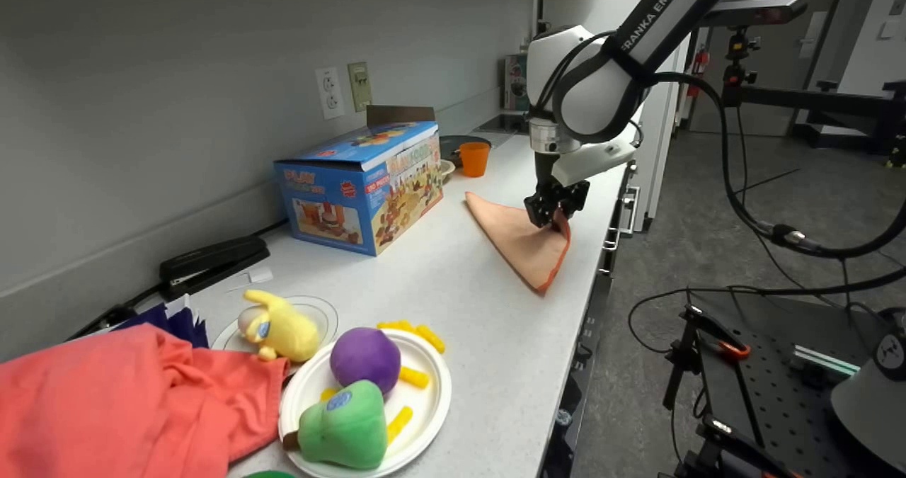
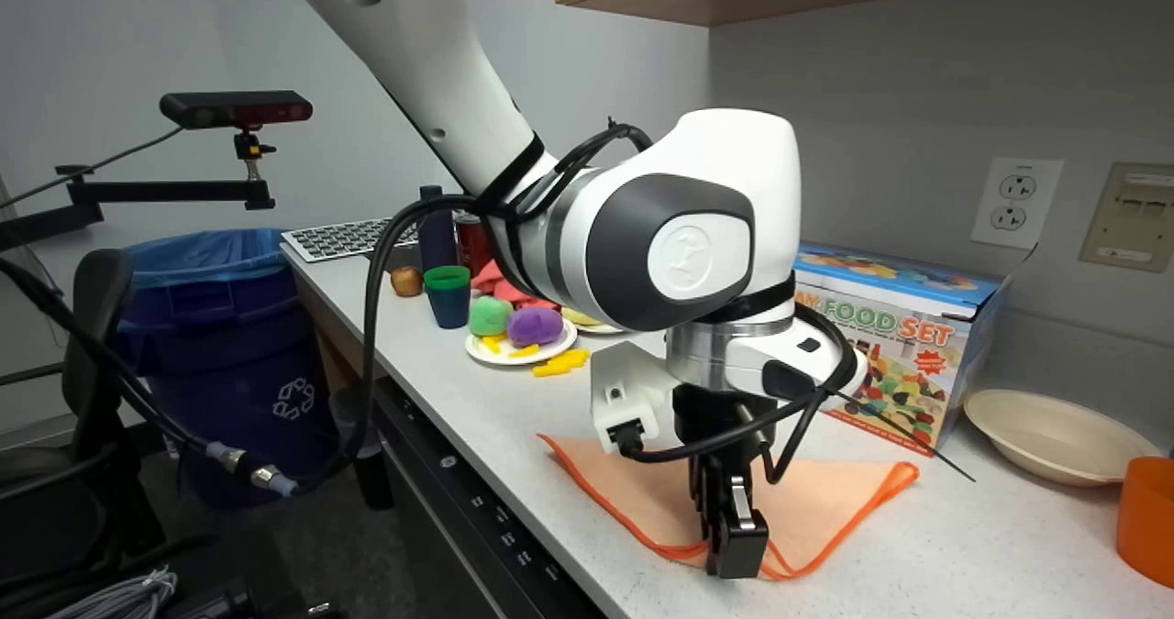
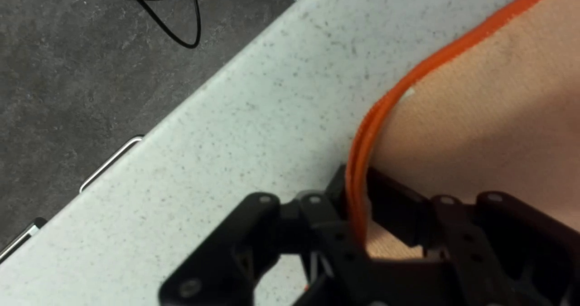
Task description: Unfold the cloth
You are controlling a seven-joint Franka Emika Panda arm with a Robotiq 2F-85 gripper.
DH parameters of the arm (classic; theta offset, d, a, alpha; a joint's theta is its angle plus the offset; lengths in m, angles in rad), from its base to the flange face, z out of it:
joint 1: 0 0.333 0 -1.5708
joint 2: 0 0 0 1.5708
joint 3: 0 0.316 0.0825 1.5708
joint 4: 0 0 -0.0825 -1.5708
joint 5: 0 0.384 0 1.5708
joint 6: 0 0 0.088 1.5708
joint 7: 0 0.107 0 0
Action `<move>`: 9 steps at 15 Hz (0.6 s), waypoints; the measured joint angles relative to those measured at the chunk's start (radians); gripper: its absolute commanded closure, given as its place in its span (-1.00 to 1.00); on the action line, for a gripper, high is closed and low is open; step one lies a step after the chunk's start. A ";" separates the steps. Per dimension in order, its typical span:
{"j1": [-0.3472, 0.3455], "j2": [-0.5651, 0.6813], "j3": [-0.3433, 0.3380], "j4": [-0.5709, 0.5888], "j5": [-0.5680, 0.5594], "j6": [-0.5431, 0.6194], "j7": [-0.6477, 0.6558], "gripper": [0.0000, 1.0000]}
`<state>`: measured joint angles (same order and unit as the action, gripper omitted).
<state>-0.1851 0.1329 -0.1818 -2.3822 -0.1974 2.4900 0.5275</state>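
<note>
One peach cloth (image 1: 520, 241), orange-hemmed, is laid on the countertop (image 1: 439, 280) near the play-food box (image 1: 361, 189), and right now its raised edge is pinched in the Robotiq gripper (image 3: 361, 192)! "PLAY FOOD SET" is printed across that box; "FRANKA EMIKA" is lettered along the arm (image 1: 655, 21). Well apart from the box, a green plush pear (image 1: 347, 428) is carried on a white plate (image 1: 437, 407), its blue label (image 1: 340, 401) too small to be read.
</note>
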 measured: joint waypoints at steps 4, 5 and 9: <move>0.017 0.000 0.000 0.004 -0.057 -0.012 0.000 -0.50; 0.020 0.000 -0.001 0.005 -0.082 -0.021 0.000 -0.65; 0.022 -0.004 -0.002 0.011 -0.148 -0.045 0.000 -1.00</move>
<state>-0.1629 0.1291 -0.1839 -2.3709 -0.3458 2.4447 0.5271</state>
